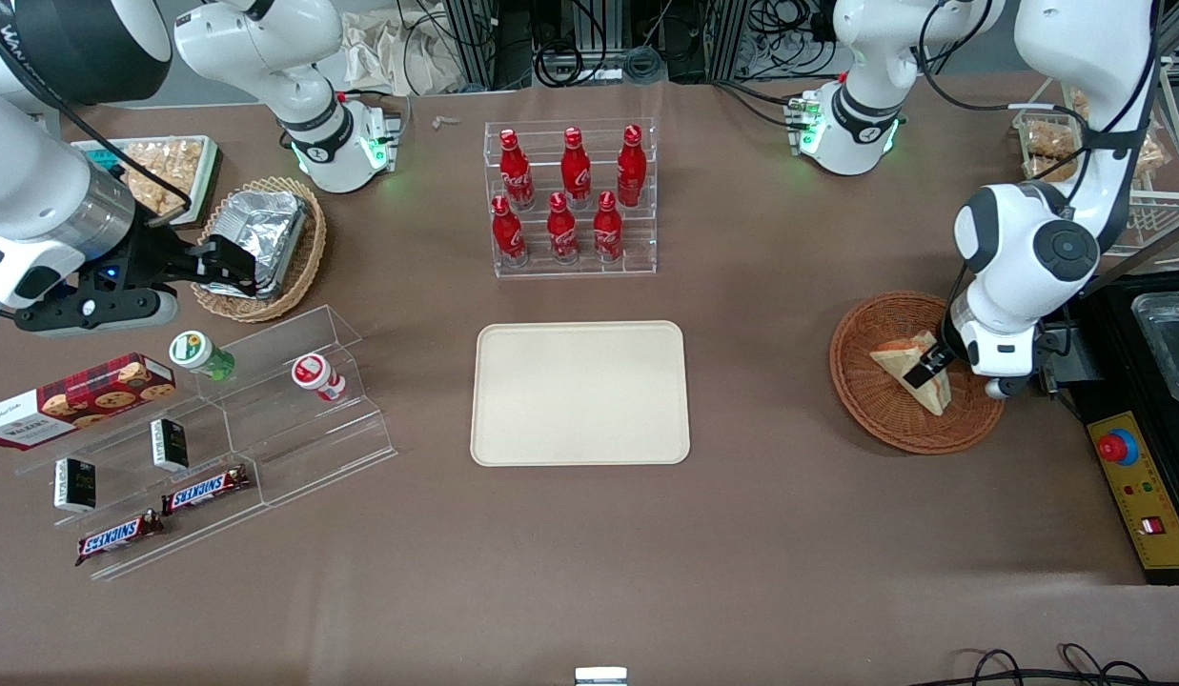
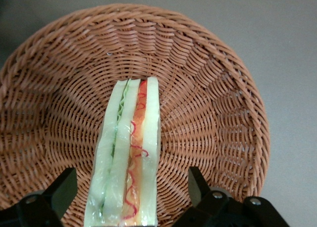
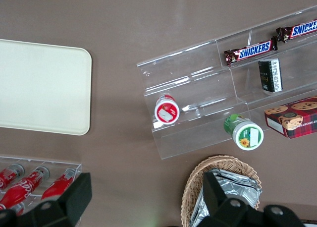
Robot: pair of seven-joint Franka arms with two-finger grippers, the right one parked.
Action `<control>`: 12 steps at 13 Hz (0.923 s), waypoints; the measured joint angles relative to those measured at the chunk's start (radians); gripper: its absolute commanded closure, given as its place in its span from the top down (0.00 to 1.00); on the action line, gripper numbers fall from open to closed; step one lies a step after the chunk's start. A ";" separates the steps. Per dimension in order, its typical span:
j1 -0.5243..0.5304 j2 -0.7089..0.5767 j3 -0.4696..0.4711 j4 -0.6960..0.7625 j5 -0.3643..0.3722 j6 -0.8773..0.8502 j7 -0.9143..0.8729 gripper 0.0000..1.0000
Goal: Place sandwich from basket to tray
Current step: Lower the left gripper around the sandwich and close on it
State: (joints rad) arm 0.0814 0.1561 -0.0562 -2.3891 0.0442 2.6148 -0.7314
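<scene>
The left arm bends down steeply, wrist pointing at the table. Its gripper (image 2: 131, 195) hangs low, fingers (image 2: 62, 190) spread wide apart.

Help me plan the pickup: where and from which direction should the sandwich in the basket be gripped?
Grip the sandwich across its flat bread faces, coming from above. It stands on edge in the basket, filling edge up, and the open gripper is still above it.

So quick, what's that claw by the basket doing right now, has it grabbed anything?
Left end effector: open, above the basket and the sandwich, not yet closed on it.
</scene>
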 measured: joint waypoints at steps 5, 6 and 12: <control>0.000 0.023 0.000 -0.017 0.000 0.028 0.001 0.37; 0.000 0.023 -0.001 -0.017 0.000 0.030 0.002 0.10; -0.001 0.027 -0.004 -0.018 0.000 0.030 0.011 0.00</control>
State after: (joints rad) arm 0.0804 0.1833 -0.0603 -2.4070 0.0440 2.6451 -0.7206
